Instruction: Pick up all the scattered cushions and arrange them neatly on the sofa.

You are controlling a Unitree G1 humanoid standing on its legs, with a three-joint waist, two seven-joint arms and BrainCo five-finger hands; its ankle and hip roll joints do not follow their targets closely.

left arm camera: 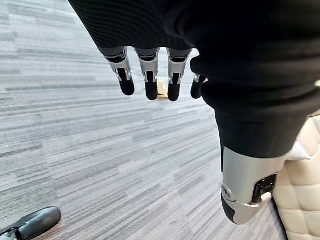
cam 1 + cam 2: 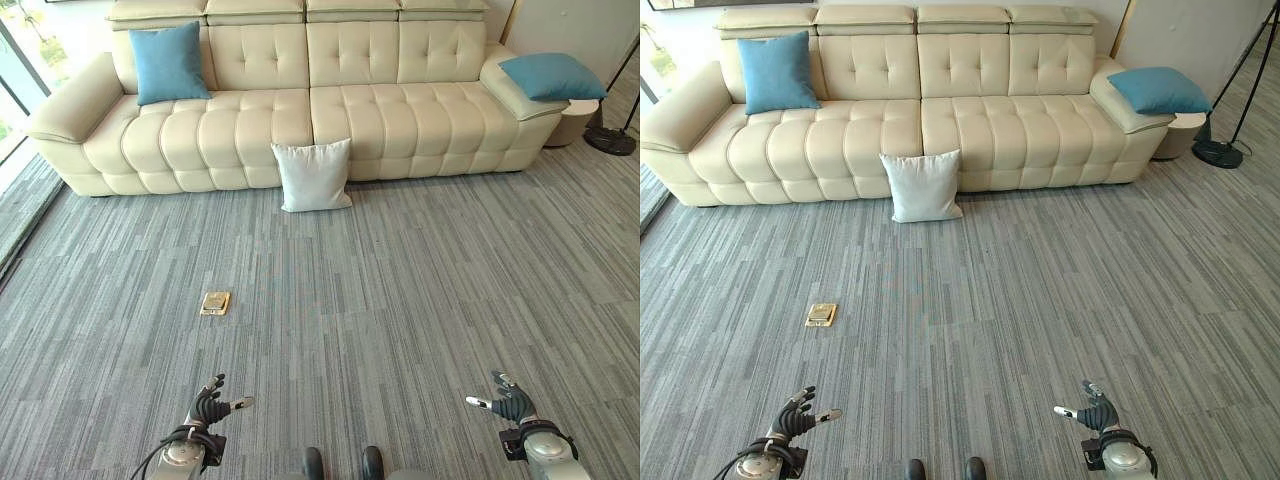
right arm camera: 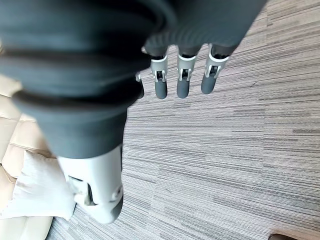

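A white cushion [image 2: 313,176] stands on the carpet, leaning against the front of the cream sofa [image 2: 380,120]; it also shows as the white cushion [image 3: 37,187] in the right wrist view. One blue cushion [image 2: 168,62] leans upright against the sofa's left backrest. Another blue cushion [image 2: 552,76] lies on the right armrest. My left hand [image 2: 205,408] hangs low at the near left, fingers relaxed and holding nothing. My right hand [image 2: 510,403] hangs at the near right, open and holding nothing. Both hands are far from the cushions.
A small brass floor plate [image 2: 215,302] is set in the grey striped carpet between me and the sofa. A black lamp stand base [image 2: 610,140] sits right of the sofa. A window wall runs along the far left.
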